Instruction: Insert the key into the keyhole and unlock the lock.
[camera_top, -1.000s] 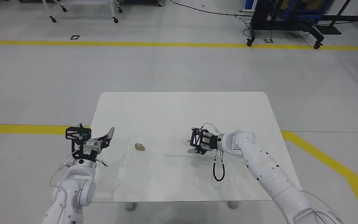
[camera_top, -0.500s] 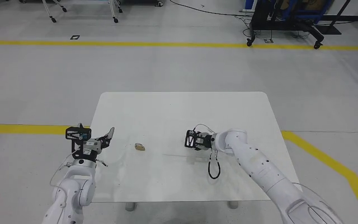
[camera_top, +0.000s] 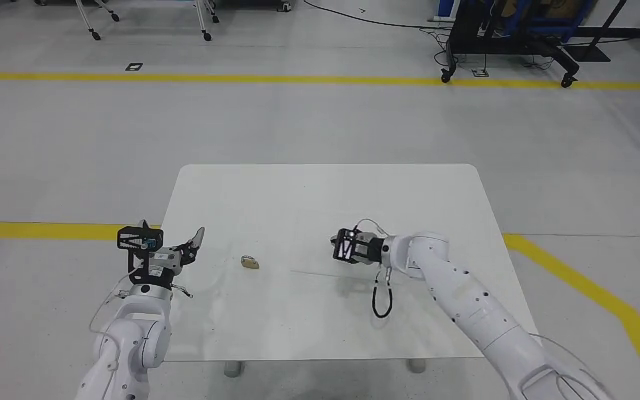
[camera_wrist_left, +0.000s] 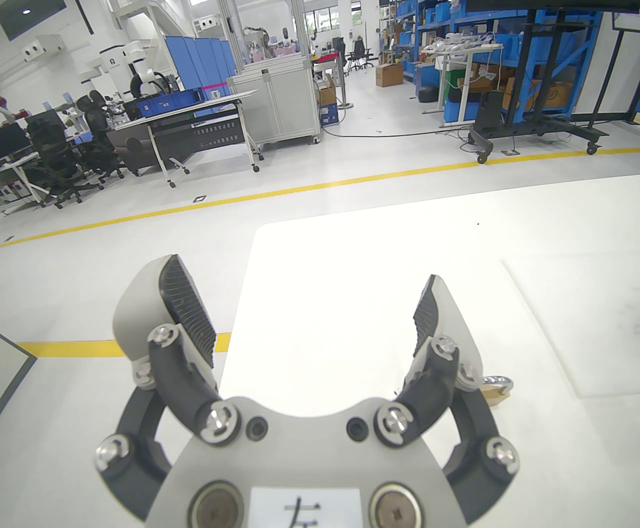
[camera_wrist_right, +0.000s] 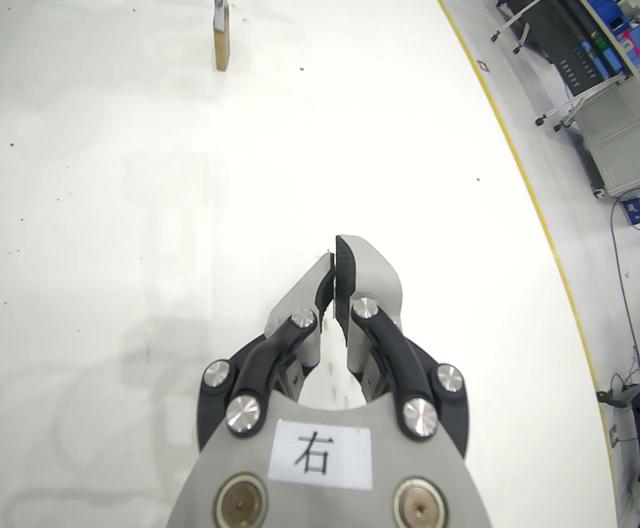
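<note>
A small brass padlock (camera_top: 250, 263) lies on the white table (camera_top: 300, 200), left of centre; it also shows as the padlock (camera_wrist_right: 221, 47) ahead of the right fingers and as the padlock (camera_wrist_left: 492, 390) partly behind a left finger. My right gripper (camera_top: 338, 245) hovers near the table's middle, to the right of the lock and pointing at it. The right gripper (camera_wrist_right: 334, 250) is shut, with a thin metal edge, seemingly the key, pinched between its pads. My left gripper (camera_top: 195, 240) is at the table's left edge; the left gripper (camera_wrist_left: 305, 285) is open and holds nothing.
A black cable loop (camera_top: 381, 300) hangs off the right forearm over the table. A thin white mat (camera_wrist_left: 575, 325) covers part of the tabletop. Yellow floor lines (camera_top: 60, 230) run beside the table, and the back half of it has free room.
My right gripper has shifted left and toward the back, nearer the padlock. The left arm and the padlock have stayed put.
</note>
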